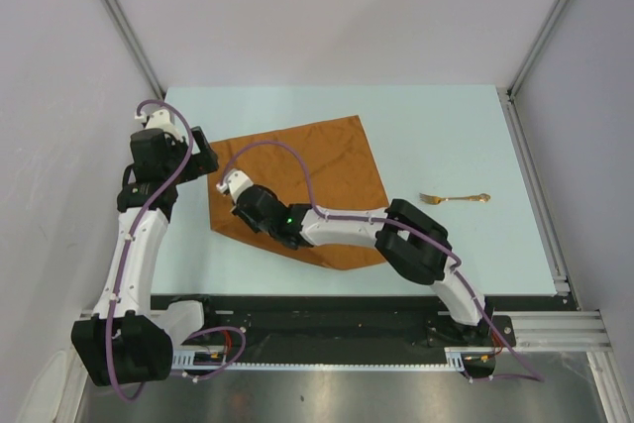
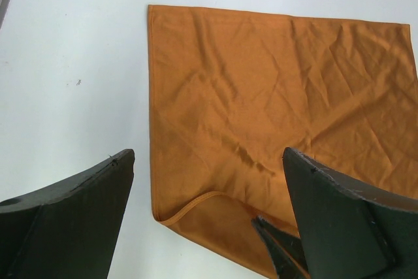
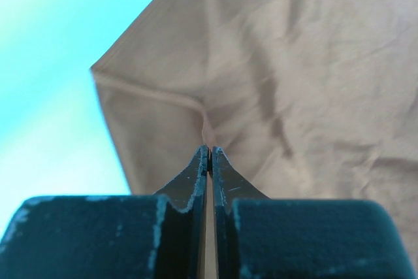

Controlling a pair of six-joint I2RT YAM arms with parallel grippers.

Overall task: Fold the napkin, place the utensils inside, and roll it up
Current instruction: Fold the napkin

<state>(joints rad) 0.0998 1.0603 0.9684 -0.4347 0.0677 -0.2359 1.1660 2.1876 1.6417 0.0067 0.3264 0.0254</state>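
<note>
**Spotter:** What is lying around the cloth?

**Operator:** From overhead I see the napkin (image 1: 342, 160) flat on the pale table (image 1: 446, 126), turned slightly, left of centre. My right arm (image 1: 347, 228) lies across its near half and hides that part from above. A purple cable (image 1: 282, 146) arcs over the cloth too. The fork (image 1: 454, 198) lies to the right, well apart from the napkin, with its tines toward it and bare table all round.

**Spotter:** And your grippers?

**Operator:** My right gripper (image 3: 209, 151) is clenched, its fingers pressed together on a pinch of the napkin by the near left corner. My wrist camera shows the fabric drawn up into the tips, with a hemmed edge turned over just beside them. My left gripper (image 2: 206, 155) is released, with its jaws wide apart by the far left corner. It does not touch the cloth. Between its fingers (image 2: 72, 220) I see the curled hem. There is also a dark pointed shape low on the right, which is my right gripper.

**Spotter:** How much room is there?

**Operator:** It is tight on the left, where both grippers crowd one side of the napkin and the grey wall (image 1: 59, 66) is near. The napkin's near side lies close to the table's front edge, by the black rail (image 1: 347, 329). Its far side stops short of the far edge. The most open table is on the right, around and beyond the fork.
</note>
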